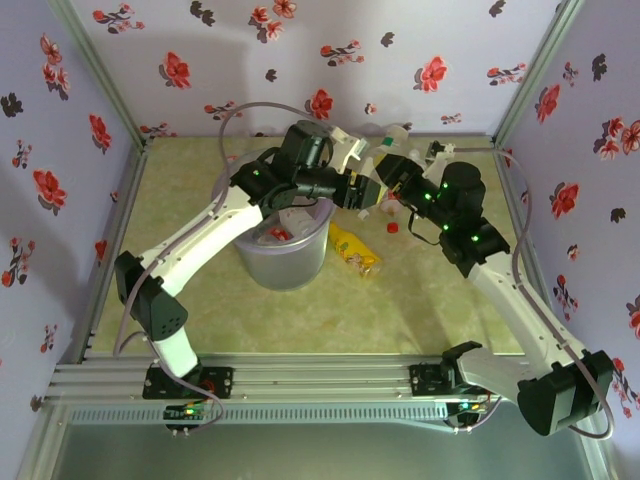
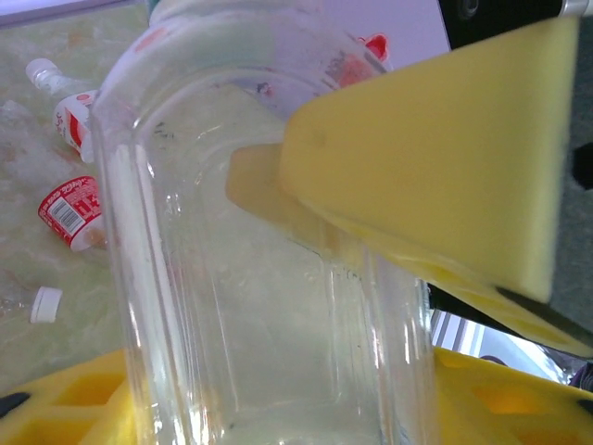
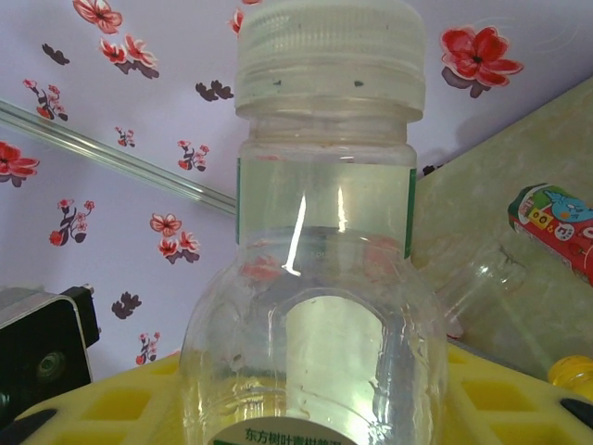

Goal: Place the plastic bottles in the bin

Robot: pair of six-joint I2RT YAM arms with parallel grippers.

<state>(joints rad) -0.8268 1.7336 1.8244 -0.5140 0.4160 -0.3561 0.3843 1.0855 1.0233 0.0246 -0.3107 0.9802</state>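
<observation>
A clear plastic bottle (image 3: 324, 278) with a white cap and a green label stands between the yellow pads of my right gripper (image 3: 306, 408), which is shut on it. My left gripper (image 2: 278, 399) has its yellow pads against both sides of the same clear bottle (image 2: 259, 297), and a finger (image 2: 445, 158) of the right gripper presses it from the side. In the top view both grippers, left (image 1: 358, 190) and right (image 1: 385, 188), meet just right of the bin (image 1: 285, 262), a grey-lavender bucket with a red-labelled bottle (image 1: 280, 233) inside.
A yellow-labelled bottle (image 1: 353, 250) lies on the table right of the bin, with a small red piece (image 1: 392, 227) nearby. Two red-and-white labelled bottles (image 2: 72, 209) (image 2: 69, 111) and a clear bottle with a white cap (image 2: 44, 304) lie on the table. Flowered walls close three sides.
</observation>
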